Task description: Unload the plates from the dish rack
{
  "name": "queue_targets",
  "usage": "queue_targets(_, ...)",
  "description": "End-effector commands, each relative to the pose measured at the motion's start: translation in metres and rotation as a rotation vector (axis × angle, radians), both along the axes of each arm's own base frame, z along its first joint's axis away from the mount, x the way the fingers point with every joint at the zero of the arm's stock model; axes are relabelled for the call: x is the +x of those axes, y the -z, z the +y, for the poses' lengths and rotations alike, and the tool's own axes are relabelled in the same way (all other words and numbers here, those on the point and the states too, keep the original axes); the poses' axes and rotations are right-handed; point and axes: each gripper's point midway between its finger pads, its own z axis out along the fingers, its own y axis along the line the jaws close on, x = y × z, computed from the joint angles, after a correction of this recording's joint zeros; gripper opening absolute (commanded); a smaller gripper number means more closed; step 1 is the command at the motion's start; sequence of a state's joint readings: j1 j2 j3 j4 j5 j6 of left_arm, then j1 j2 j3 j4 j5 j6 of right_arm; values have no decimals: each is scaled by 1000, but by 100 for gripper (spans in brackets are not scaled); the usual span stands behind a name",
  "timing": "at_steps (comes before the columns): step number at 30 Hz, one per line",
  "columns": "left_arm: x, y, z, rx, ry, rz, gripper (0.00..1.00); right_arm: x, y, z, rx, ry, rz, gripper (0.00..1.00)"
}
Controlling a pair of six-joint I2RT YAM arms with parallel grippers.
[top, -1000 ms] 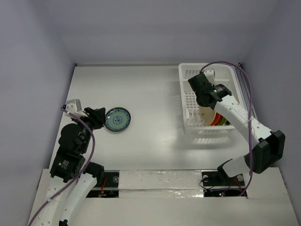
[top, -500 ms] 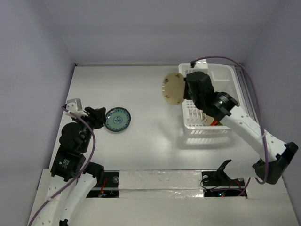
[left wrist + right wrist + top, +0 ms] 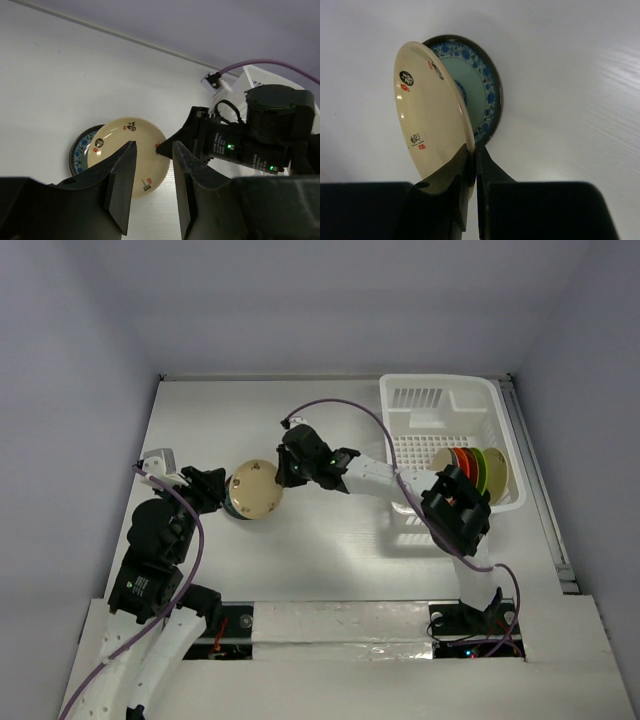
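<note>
Two white-and-black robot arms rise from the near edge of a smooth white tabletop (image 3: 330,420), each trailing one purple cable.

Toward the left edge, the left gripper (image 3: 212,485) hangs just beside two round plates. Its two dark, wedge-shaped fingers stand apart with nothing between them.

The lower plate is a shallow blue-green plate (image 3: 482,92) with a patterned blue rim and a pale green centre. It lies flat on the tabletop. Over it leans a glossy cream plate (image 3: 255,490) marked with small black and red characters. It is tilted on edge and covers most of the plate beneath. Whether the two plates touch is not clear.

The right arm reaches across from the near right. The right gripper (image 3: 282,475) has its two fingers pinched together on the cream plate's rim.

In the far right corner sits one dish rack (image 3: 420,395), a white plastic rectangular basket with a grid floor and slotted walls. A row of plates stands upright inside it, with cream, red and green among them. Their exact number is hard to count.
</note>
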State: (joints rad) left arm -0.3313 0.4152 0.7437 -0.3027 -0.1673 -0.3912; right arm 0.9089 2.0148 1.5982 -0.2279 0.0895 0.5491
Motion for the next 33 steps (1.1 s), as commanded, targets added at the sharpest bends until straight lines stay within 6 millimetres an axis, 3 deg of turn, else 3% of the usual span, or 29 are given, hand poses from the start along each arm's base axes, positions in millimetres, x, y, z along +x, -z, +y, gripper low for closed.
queue_targets(1, 5, -5, -2, -10, 3, -28, 32, 9, -63, 48, 299, -46, -25, 0)
queue_targets(5, 5, -5, -2, -10, 5, -28, 32, 3, -34, 57, 334, -49, 61, 3)
queue_targets(9, 5, -5, -2, -11, 6, -28, 32, -9, -10, 66, 338, -77, 123, 18)
queue_targets(13, 6, -4, 0, -10, -5, -26, 32, -6, 5, 65, 315, -52, 140, 29)
queue_targets(16, 6, -4, 0, -9, -5, -25, 32, -2, 5, 57, 280, -24, 121, 39)
queue_targets(18, 7, -3, 0, -8, -5, -22, 32, 1, -7, 49, 266, -6, 83, 42)
queue_targets(19, 7, -4, 0, -9, -5, -23, 32, 2, -12, 47, 265, -1, 67, 48)
queue_targets(20, 6, -4, 0, -9, -5, -25, 32, -1, -7, 37, 213, 6, 70, 51)
queue_targets(23, 6, -4, 0, -10, -5, -26, 32, 4, -25, 18, 157, 41, 0, 64)
queue_targets(24, 6, -5, 0, -12, -5, -27, 32, 6, -25, 8, 120, 69, -14, 65)
queue_targets(26, 6, -5, 0, -12, -3, -27, 32, 9, -44, -14, 85, 121, -78, 65)
queue_targets(27, 6, -5, 0, -11, -3, -29, 32, 10, -48, -24, 67, 145, -100, 65)
queue_targets(28, 5, -5, 0, -11, -3, -29, 32, 7, -44, -40, 22, 172, -109, 55)
queue_targets(29, 5, -4, 0, -10, -3, -28, 32, 6, -66, -55, 22, 202, -154, 49)
queue_targets(30, 4, -5, 0, -12, -1, -32, 32, 10, -73, -76, -20, 272, -196, 40)
queue_targets(31, 5, -6, 0, -11, -1, -34, 32, 10, -75, -96, -62, 314, -205, 19)
queue_targets(32, 4, -7, 0, -13, 0, -36, 32, 7, -90, -127, -87, 376, -247, 7)
queue_targets(33, 4, -7, 0, -12, 0, -36, 32, 3, -88, -150, -135, 412, -241, 0)
